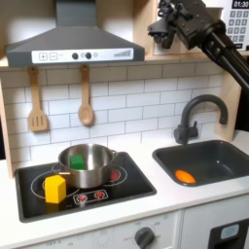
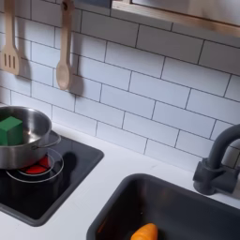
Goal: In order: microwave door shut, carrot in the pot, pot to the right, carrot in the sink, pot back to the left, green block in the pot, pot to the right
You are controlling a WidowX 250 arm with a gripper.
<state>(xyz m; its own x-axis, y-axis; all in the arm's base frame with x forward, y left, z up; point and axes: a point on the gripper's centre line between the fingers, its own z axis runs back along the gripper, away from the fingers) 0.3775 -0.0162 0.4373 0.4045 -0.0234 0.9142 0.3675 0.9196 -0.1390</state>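
The steel pot (image 1: 86, 165) (image 2: 21, 141) stands near the middle of the black stovetop (image 1: 126, 180) in both exterior views. The green block (image 1: 76, 160) (image 2: 10, 129) sits inside the pot, against its left side in the first exterior view. In the dark grey sink (image 1: 219, 156) (image 2: 187, 197) the orange carrot (image 1: 184, 176) (image 2: 143, 232) lies on the floor near the front left corner. My gripper (image 1: 163, 36) hangs high at the first exterior view's upper right, far above the pot and sink, holding nothing visible; its jaws are too dark to read. My arm hides the microwave door.
A yellow block (image 1: 55, 188) stands on the stovetop in front of the pot. The curved faucet (image 1: 199, 112) (image 2: 220, 159) rises behind the sink. A spatula (image 1: 37, 102) and wooden spoon (image 1: 86, 97) hang on the tiled wall under the range hood (image 1: 73, 44).
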